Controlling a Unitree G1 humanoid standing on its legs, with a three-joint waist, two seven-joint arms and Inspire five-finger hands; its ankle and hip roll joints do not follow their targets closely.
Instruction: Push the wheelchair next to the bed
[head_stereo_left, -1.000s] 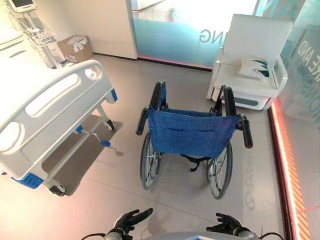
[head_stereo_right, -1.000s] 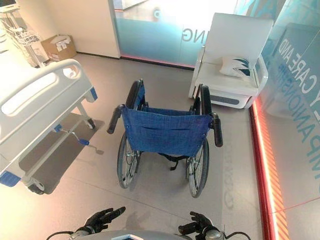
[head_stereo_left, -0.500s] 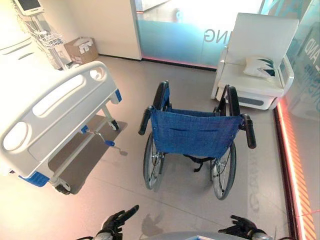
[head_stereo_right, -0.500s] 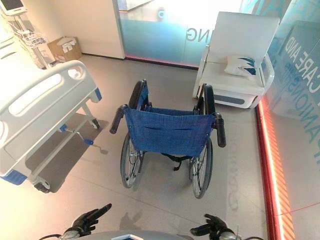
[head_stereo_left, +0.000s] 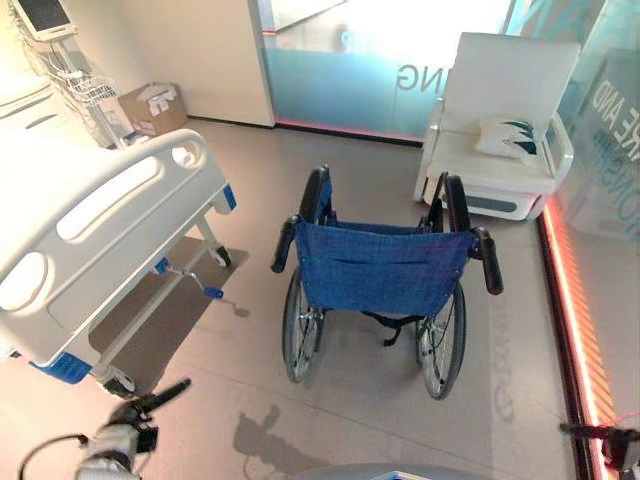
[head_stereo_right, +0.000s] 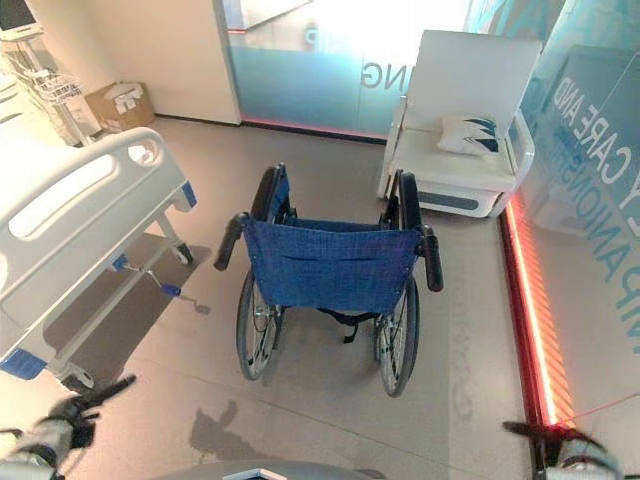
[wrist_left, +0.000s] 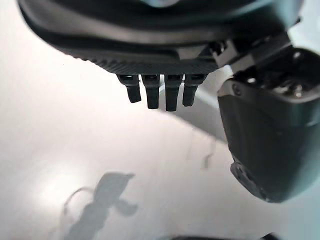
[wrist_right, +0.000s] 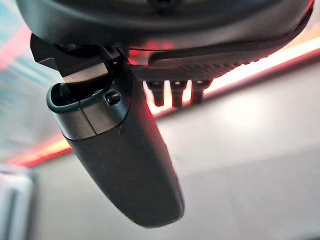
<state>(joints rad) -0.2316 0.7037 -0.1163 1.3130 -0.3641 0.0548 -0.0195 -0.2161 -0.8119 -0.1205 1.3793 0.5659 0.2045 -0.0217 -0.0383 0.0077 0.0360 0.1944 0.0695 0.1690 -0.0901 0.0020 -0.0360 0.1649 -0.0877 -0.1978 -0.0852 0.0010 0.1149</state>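
The left hand shows at the lower left of the head views with its fingers held straight and loosely apart, closed on nothing, above bare grey floor near the foot corner of the bed. The right hand sits at the lower right edge, also stretched out with relaxed fingers and nothing between them and the thumb, beside the glowing red floor strip that runs along the glass wall. Both hands are well apart from the wheelchair, which stands in the middle of the floor ahead with its blue fabric back turned toward the camera, its two black push handles sticking out rearward at either side and its large spoked wheels resting on the floor. The bed, white with a moulded footboard and blue corner trim, stands to the wheelchair's left, with open floor between the two. Beyond the wheelchair, to the right, a white armchair holds a patterned cushion and stands against the frosted glass partition. Behind the bed, a cardboard box sits on the floor by the wall, just beside a wire equipment stand.
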